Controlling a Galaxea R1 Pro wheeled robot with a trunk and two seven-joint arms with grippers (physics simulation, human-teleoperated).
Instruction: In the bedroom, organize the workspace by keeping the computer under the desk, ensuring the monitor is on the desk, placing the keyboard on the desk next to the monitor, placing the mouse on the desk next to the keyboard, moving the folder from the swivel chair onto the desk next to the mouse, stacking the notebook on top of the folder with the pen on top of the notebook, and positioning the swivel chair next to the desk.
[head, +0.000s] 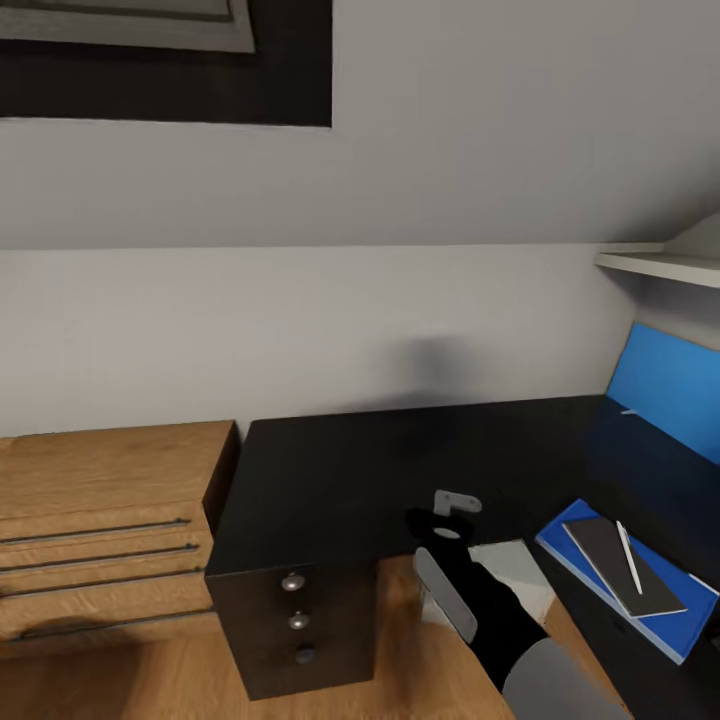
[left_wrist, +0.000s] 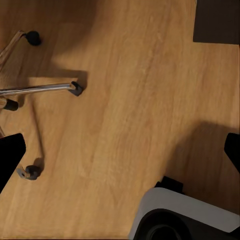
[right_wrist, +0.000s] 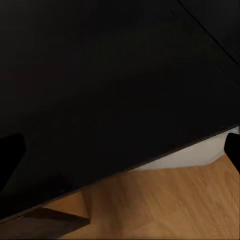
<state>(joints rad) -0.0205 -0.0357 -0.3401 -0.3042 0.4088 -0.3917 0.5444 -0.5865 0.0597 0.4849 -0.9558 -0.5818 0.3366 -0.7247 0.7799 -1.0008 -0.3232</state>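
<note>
The pen (head: 629, 556) lies on the notebook (head: 622, 564) atop the folder (head: 650, 600) on the right tabletop (head: 380, 470), seemingly stacked as required; both grippers hang spread, empty.

Right gripper (head: 440, 525) extended forward, fingers apparently spread.

Black L-shaped tabletop (head: 350, 470) against the pale wall, mostly bare. Near its right front edge, a blue folder (head: 680, 615) lying flat, with a dark notebook (head: 615, 560) on it and a white pen (head: 629, 557) across the notebook. Below, wood floor (left_wrist: 130, 100) carrying the swivel chair (left_wrist: 40, 90) castors.
</note>
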